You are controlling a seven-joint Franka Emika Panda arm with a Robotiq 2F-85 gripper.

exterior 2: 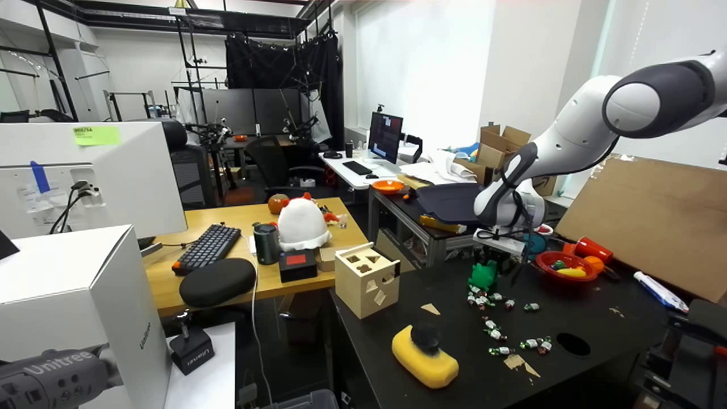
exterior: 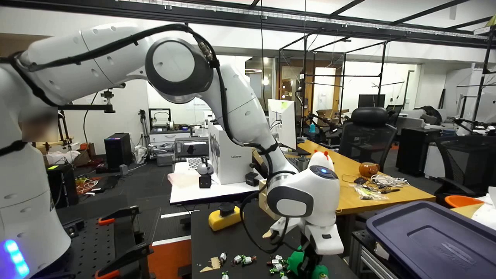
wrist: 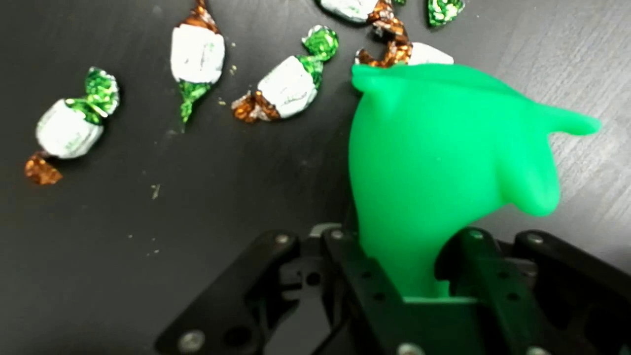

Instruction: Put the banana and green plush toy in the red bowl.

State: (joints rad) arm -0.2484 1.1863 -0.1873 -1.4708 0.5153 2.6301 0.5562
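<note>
The green plush toy (wrist: 429, 162) is a smooth green lump with small ears or limbs. It lies low over the black table and also shows in both exterior views (exterior: 296, 261) (exterior 2: 483, 276). My gripper (wrist: 397, 261) points down from above, with its two black fingers closing around the toy. I cannot tell whether the toy touches the table. The red bowl (exterior 2: 562, 282) stands on the table beyond the gripper in an exterior view. The yellow banana (exterior 2: 572, 272) lies in it with small green and blue things. The bowl is out of the wrist view.
Several wrapped candies (wrist: 288, 88) (exterior 2: 494, 332) lie around the toy. A red cup (exterior 2: 593, 250) and an orange ball (exterior 2: 594, 263) are beside the bowl. A wooden shape box (exterior 2: 366, 284), a yellow sponge-like object (exterior 2: 423, 360) and a marker (exterior 2: 659, 291) stand or lie on the table.
</note>
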